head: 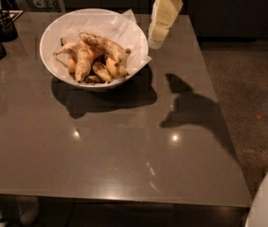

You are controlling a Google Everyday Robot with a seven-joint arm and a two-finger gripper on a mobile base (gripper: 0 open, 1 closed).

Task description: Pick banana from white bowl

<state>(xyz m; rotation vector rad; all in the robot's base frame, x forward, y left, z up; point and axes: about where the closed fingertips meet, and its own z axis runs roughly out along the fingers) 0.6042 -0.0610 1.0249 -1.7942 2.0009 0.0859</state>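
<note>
1. The white bowl [48,37] is large, round, deep and smooth. It stands at the upper left of centre on the bench [100,150] and casts a dark shadow in front of it.
2. Crinkled white paper [119,25] lines the bowl. A corner of it pokes over the rim at the upper right, and another hangs over the right side.
3. The bananas [102,46] lie heaped in the bottom of the bowl. They are curved, yellow to orange, and heavily speckled and bruised with brown. About six can be made out, but they overlap, so the exact count cannot be told.
4. The bench is a flat grey-brown slab, polished enough to show small bright light spots.
5. One gripper [156,40], a pale cream and blocky part, hangs from the top edge of the frame and points down with a slight tilt to the left. Its tip is just beside the bowl's right rim, above the bench and outside the bowl. It is open.
6. The arm's shadow [190,108] falls on the bench at the right of centre.
7. Two dark containers [1,25] stand at the upper left corner.
8. Speckled dark floor [252,79] shows on the right.
</note>
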